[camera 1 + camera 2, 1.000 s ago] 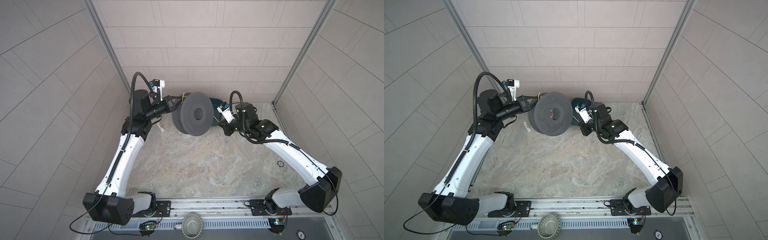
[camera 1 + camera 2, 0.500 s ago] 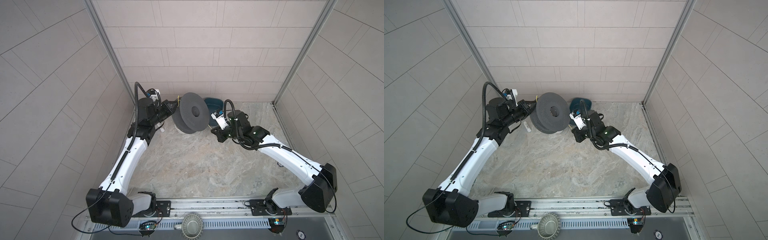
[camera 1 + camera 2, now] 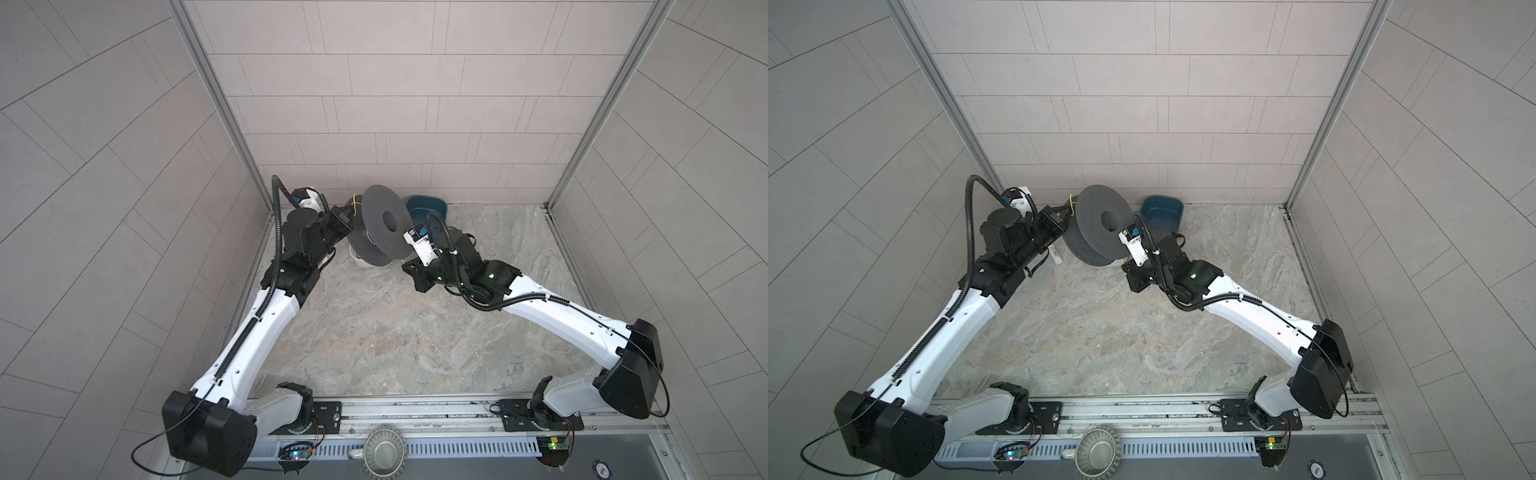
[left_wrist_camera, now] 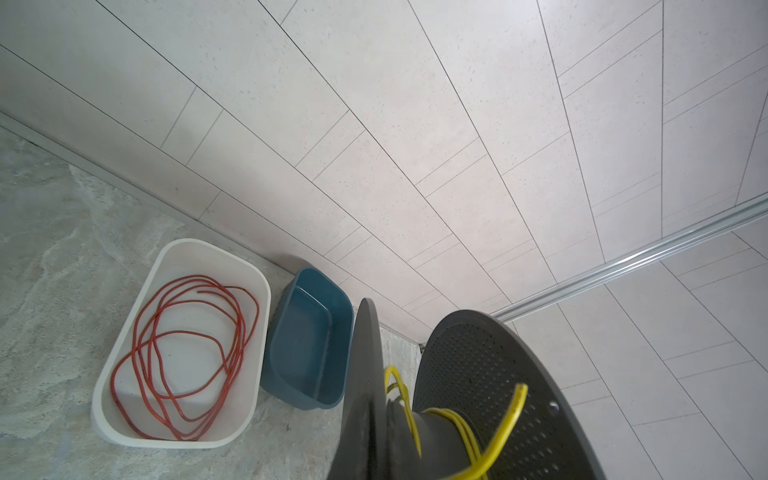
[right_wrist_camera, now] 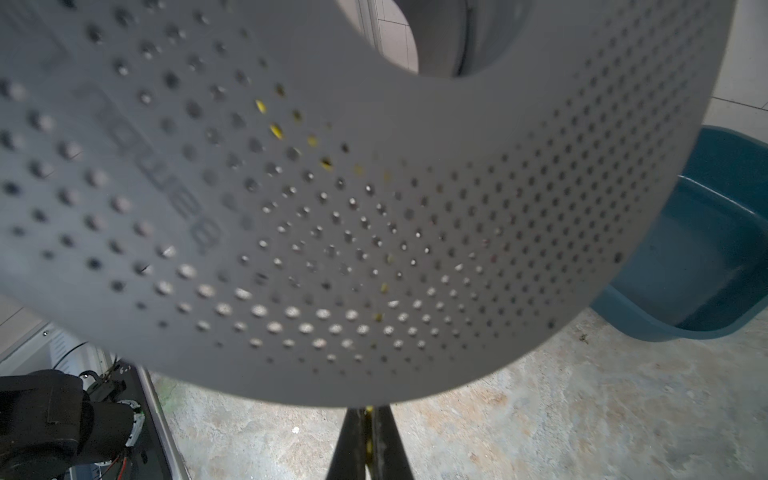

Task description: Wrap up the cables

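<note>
A grey perforated spool [image 3: 382, 226] [image 3: 1100, 226] is held in the air near the back wall. The yellow cables [image 4: 465, 428] are wound a few turns round its hub, with a free end sticking up. My left gripper [image 3: 347, 218] [image 3: 1065, 216] is shut on the spool's left flange; its jaws are hidden in the left wrist view. My right gripper [image 5: 368, 440] [image 3: 409, 266] sits below the spool's right flange [image 5: 374, 208], shut on a strand of the yellow cable [image 5: 368, 415].
A white bin [image 4: 183, 257] holding a coiled red wire [image 4: 187, 353] lies under and behind the spool. A blue bin [image 4: 307, 365] [image 3: 424, 208] [image 3: 1160, 212] stands next to it against the back wall. The marbled floor [image 3: 395, 332] spreads toward the front rail.
The spool has come down a little toward the back wall, with the left gripper still on it. The right gripper has moved left and lower, under the spool's edge.
</note>
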You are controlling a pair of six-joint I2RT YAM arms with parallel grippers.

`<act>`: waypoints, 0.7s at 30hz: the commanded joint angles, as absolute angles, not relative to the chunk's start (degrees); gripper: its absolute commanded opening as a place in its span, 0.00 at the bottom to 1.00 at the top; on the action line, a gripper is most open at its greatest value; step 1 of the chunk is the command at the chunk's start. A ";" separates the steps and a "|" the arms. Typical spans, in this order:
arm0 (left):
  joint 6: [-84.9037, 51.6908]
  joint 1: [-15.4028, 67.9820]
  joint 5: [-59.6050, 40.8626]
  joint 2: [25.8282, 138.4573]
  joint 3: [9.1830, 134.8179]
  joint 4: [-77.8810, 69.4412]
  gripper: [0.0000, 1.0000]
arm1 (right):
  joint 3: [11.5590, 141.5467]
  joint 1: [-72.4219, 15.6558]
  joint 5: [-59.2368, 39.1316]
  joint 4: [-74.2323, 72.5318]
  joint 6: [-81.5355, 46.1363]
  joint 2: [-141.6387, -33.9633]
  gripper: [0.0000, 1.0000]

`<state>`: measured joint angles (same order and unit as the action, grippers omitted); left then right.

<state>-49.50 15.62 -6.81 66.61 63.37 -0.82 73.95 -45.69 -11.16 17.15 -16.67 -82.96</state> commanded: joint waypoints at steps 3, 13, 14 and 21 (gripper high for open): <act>-48.88 17.51 1.97 64.90 63.84 -9.79 0.00 | 77.02 -48.64 -10.27 16.36 -19.17 -84.26 0.00; -44.18 23.05 8.41 65.32 62.83 -10.22 0.00 | 81.09 -51.03 -9.23 14.69 -23.00 -86.25 0.00; -43.91 23.45 8.64 65.49 62.73 -10.58 0.00 | 81.57 -51.23 -9.34 14.71 -23.12 -86.64 0.00; -42.62 27.35 11.71 66.45 61.96 -12.08 0.00 | 81.96 -51.86 -7.73 11.38 -26.38 -87.18 0.00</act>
